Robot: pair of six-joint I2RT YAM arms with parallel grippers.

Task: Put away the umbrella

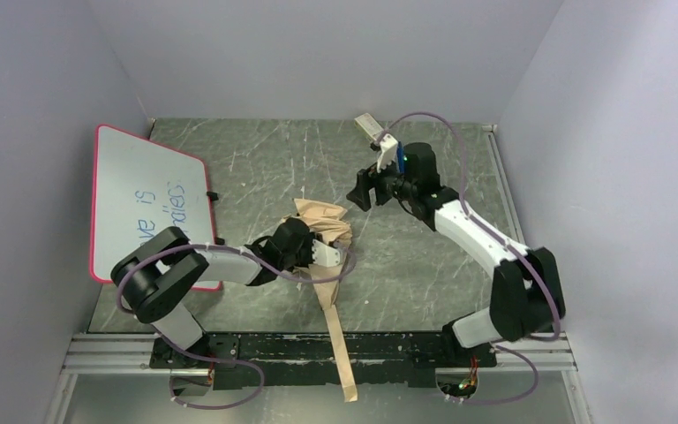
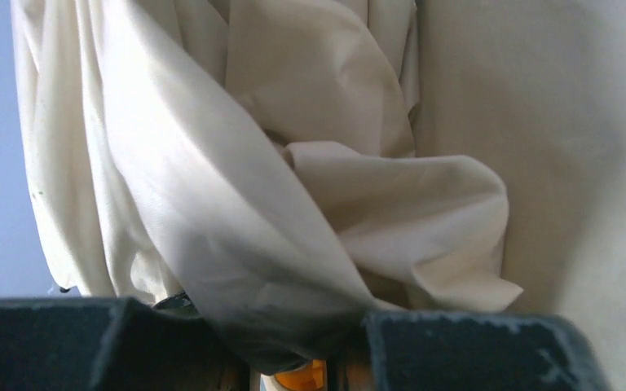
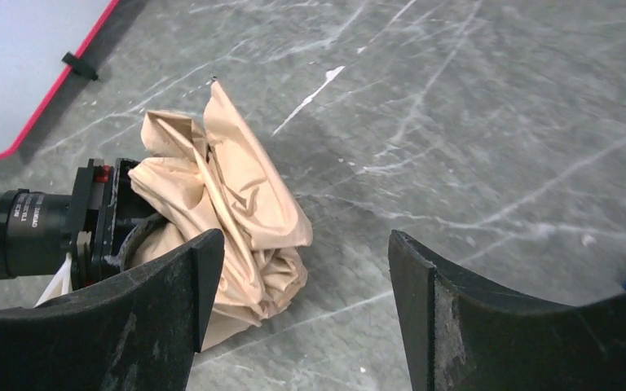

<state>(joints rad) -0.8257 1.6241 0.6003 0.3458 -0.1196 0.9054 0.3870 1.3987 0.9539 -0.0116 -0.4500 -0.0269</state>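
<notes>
The beige umbrella (image 1: pixel 322 221) lies crumpled mid-table, and its long tan strap (image 1: pixel 335 336) trails over the front edge. My left gripper (image 1: pixel 320 253) is at the bundle's near left side, shut on its fabric. In the left wrist view the cloth (image 2: pixel 277 204) fills the frame and runs down between the dark fingers (image 2: pixel 473 350). My right gripper (image 1: pixel 362 190) hovers open and empty, right of and behind the bundle. In the right wrist view the umbrella (image 3: pixel 228 195) sits just beyond the left fingertip, with the gripper (image 3: pixel 303 252) spread wide over bare table. The shaft and handle are hidden.
A red-edged whiteboard (image 1: pixel 146 199) lies at the left, close to the left arm. A small pale object (image 1: pixel 369 124) sits at the back near the right arm's wrist. Grey walls enclose three sides. An aluminium rail (image 1: pixel 318 349) runs along the front edge.
</notes>
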